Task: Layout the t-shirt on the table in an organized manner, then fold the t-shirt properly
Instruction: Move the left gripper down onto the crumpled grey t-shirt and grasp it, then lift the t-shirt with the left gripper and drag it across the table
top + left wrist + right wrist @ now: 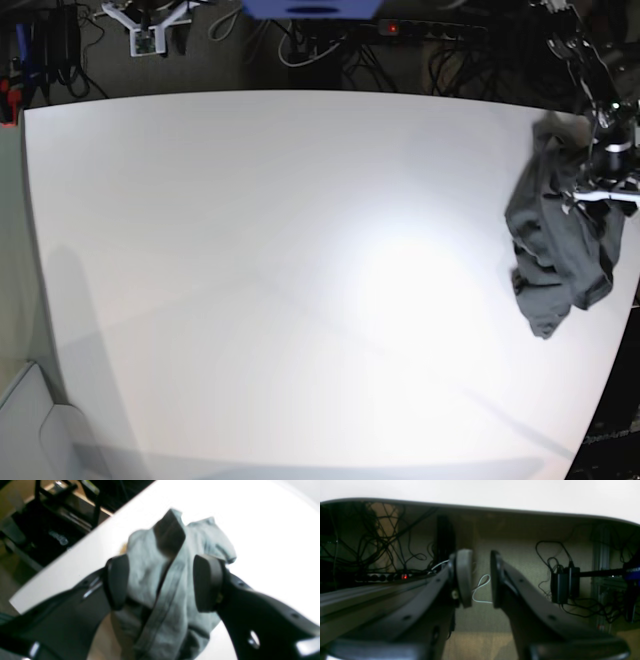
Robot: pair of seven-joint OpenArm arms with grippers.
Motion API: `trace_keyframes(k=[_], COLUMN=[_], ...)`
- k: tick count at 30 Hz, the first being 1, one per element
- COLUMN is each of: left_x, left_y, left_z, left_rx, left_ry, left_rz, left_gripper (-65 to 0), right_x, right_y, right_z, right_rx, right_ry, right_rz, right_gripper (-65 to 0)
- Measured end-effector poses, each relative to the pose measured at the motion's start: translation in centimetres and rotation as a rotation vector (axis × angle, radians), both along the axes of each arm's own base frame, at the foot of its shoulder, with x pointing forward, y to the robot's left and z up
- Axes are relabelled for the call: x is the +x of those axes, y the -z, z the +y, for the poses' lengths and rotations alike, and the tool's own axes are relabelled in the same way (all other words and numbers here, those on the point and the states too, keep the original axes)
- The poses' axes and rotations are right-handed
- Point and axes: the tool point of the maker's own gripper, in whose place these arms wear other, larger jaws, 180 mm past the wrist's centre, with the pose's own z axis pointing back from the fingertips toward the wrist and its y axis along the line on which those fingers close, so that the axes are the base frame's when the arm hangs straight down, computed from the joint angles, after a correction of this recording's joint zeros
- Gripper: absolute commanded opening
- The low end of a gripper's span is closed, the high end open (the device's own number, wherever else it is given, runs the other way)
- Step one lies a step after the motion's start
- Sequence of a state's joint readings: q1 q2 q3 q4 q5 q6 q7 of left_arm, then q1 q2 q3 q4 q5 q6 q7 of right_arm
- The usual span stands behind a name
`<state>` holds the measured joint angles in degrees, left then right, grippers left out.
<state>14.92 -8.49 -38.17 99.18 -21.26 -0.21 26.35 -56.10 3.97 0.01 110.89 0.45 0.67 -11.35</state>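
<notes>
White table (pixel 250 280) carries the bunched t-shirt (pixel 560 240), lengthwise near-to-far, between the spread left gripper (pixel 160 582).

Large matte white table (pixel 250 280) with rounded corners: surface open from near edge to far edge, unobstructed across left and centre. Sole obstacle: crumpled dark charcoal-grey cotton t-shirt (pixel 560 235), bunched at the right edge beneath the left gripper (pixel 160 582); cloth apparently fills the gap between its parted jaws.
</notes>
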Motion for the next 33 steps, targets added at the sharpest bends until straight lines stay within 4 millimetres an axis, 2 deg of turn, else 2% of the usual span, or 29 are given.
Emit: trace_keyframes(k=[2,9,18,21,24,26,28,33], left_x=[0.0,0.7,2.4,2.9,2.6,2.8,3.2,4.4], left_y=[1.0,1.6,3.7,4.6,4.8,4.2,2.4,-5.6], left_z=[0.2,0.2,-2.2,-2.5,-2.4,-2.6,-2.9,-4.2], left_rx=[-0.018,-0.038,-0.08,-0.101,-0.103,-0.097,-0.077,0.022], left_ry=[-0.013,-0.016,0.048,0.05,0.046,0.053,0.068,0.115], left_rz=[0.02,0.016,0.05,0.063,0.07,0.063,0.026,-0.157], left_gripper=[-26.1,-26.1,-27.1,-34.0,-50.9,-65.0,-62.9,-64.4], right_x=[0.0,0.0,0.0,0.5,0.7,0.7,0.7,0.7], right_y=[0.0,0.0,0.0,-0.1,-0.1,-0.1,-0.1,-0.1], right_z=[0.0,-0.2,-0.3,-0.3,-0.3,-0.3,-0.3,-0.3], right_rx=[-0.001,-0.008,-0.009,-0.009,-0.009,-0.009,-0.009,-0.01], right_ry=[-0.001,-0.015,-0.017,-0.017,-0.017,-0.016,-0.016,-0.016], right_rz=[0.001,0.001,0.001,-0.01,-0.016,-0.014,-0.016,-0.016], right_gripper=[-50.2,-50.2,-50.2,-50.2,-50.2,-50.2,-50.2,-50.2])
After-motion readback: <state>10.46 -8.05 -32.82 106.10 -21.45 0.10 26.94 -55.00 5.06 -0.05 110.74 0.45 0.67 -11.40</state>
